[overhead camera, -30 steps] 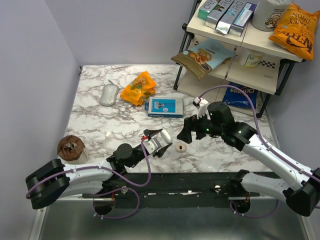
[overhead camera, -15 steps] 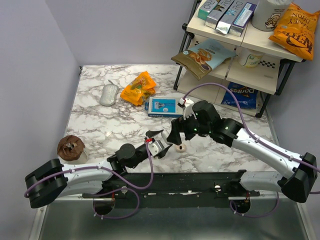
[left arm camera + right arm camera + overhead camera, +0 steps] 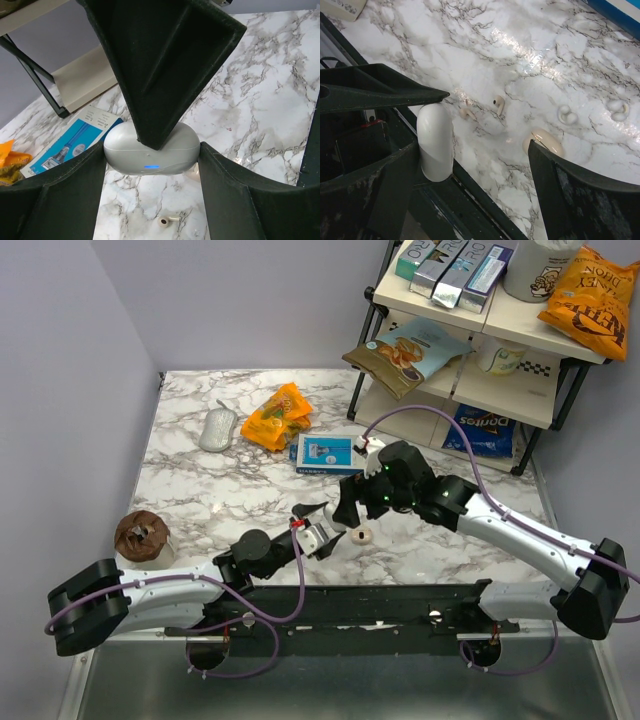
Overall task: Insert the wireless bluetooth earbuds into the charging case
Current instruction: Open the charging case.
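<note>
My left gripper [image 3: 318, 536] is shut on the glossy white charging case [image 3: 324, 532], holding it well above the marble near the front edge. In the left wrist view the case [image 3: 151, 157] sits between my fingers with a blue light lit on its front. My right gripper [image 3: 350, 508] is open, and one black finger [image 3: 160, 75] presses on the case's top. In the right wrist view the case [image 3: 435, 142] is beside my left finger. Two small cream earbuds [image 3: 497, 104] [image 3: 466, 114] lie on the marble; one also shows in the left wrist view [image 3: 167, 220]. A cream rounded piece [image 3: 361, 535] lies beside the case.
A blue-and-white flat box [image 3: 330, 453], an orange snack bag [image 3: 278, 415] and a grey-white mouse [image 3: 217, 428] lie further back. A pale tub with a brown paper lining sits front left. A shelf rack [image 3: 480, 340] with snacks stands at the back right. Small white ring-like pieces [image 3: 566, 115] lie on the marble.
My right arm has swung left and down to the case, so one finger now rests on its top. My left gripper has kept the case in about the same place.
</note>
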You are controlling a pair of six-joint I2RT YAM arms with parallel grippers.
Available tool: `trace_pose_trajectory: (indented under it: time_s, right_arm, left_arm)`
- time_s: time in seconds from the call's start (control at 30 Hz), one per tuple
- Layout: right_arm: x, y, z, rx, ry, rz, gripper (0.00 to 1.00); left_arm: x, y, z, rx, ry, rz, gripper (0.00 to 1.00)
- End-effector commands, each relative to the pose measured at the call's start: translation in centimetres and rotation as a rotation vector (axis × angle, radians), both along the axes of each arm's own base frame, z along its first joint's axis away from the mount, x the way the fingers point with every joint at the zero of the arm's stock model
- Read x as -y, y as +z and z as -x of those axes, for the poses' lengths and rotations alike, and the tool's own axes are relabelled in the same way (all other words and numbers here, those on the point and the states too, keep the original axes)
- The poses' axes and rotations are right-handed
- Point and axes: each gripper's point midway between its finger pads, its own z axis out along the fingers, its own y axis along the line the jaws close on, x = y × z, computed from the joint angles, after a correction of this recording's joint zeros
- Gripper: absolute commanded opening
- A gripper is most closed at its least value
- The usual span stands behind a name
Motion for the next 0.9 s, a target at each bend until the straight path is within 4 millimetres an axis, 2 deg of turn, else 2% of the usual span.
trace_pose_trajectory:
  time_s: [0.0,0.47,0.73,0.87]
  right_arm:
    - [0.7,0.7,-1.0,0.044,-0.069,0.009,0.97]
    - [2.8,0.2,-0.9,0.058,-0.141,0.05,0.97]
    - [3.5,2.5,-1.2,0.113,-0.172,0.016,0.97]
    - [1.9,4.4,0.0,0.124,-0.07,-0.08,0.96]
  left_arm:
    - [-0.1,2.0,0.0,0.031,0.011,0.051,0.0]
    - [-0.7,1.8,0.0,0.031,0.029,0.051,0.0]
    - [-0.7,1.8,-0.1,0.032,0.039,0.049,0.0]
    - [-0.7,1.9,-0.1,0.031,0.039,0.055,0.0]
